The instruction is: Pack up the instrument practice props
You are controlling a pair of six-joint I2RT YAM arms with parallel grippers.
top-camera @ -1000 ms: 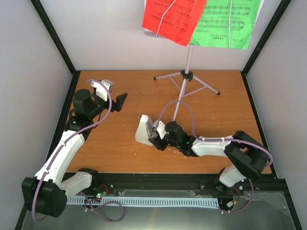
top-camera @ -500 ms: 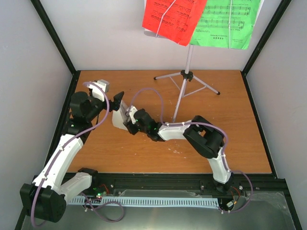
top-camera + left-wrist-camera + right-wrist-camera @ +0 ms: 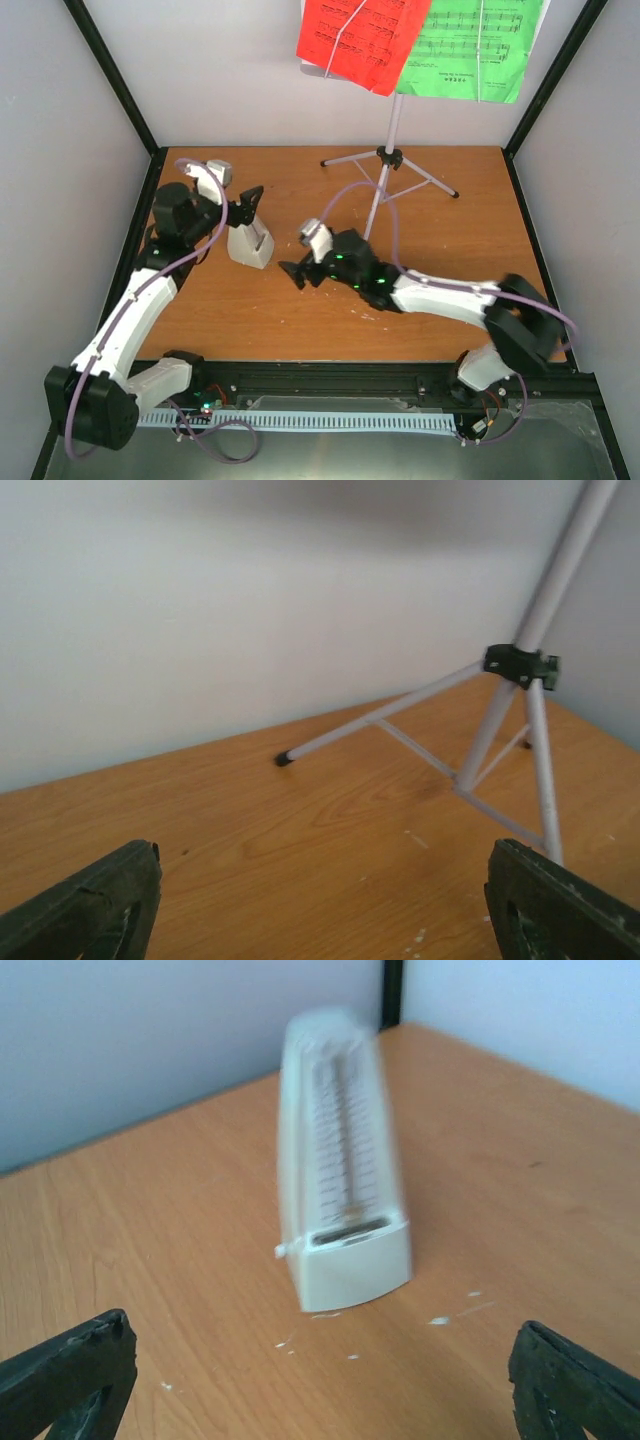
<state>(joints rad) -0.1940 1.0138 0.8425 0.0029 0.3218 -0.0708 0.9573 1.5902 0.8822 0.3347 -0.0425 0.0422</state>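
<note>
A small white pyramid-shaped metronome [image 3: 250, 246] [image 3: 343, 1210] stands upright on the wooden table [image 3: 300, 310], left of centre. My right gripper [image 3: 298, 272] [image 3: 320, 1385] is open just right of it, facing it, with nothing between the fingers. My left gripper [image 3: 245, 208] [image 3: 320, 910] is open just behind the metronome, which its own view does not show. The music stand's silver tripod [image 3: 388, 160] [image 3: 515, 670] stands at the back. Red sheet music [image 3: 360, 40] and green sheet music [image 3: 470, 50] rest on the stand's top.
Black frame posts [image 3: 115, 75] and pale walls close in the table on the left, back and right. A black rail [image 3: 330, 380] runs along the near edge. Small white flecks [image 3: 440, 1320] lie on the wood near the metronome.
The right gripper carried the metronome leftwards, set it upright near the left gripper, opened and drew back to the right. The left arm shifted only slightly.
</note>
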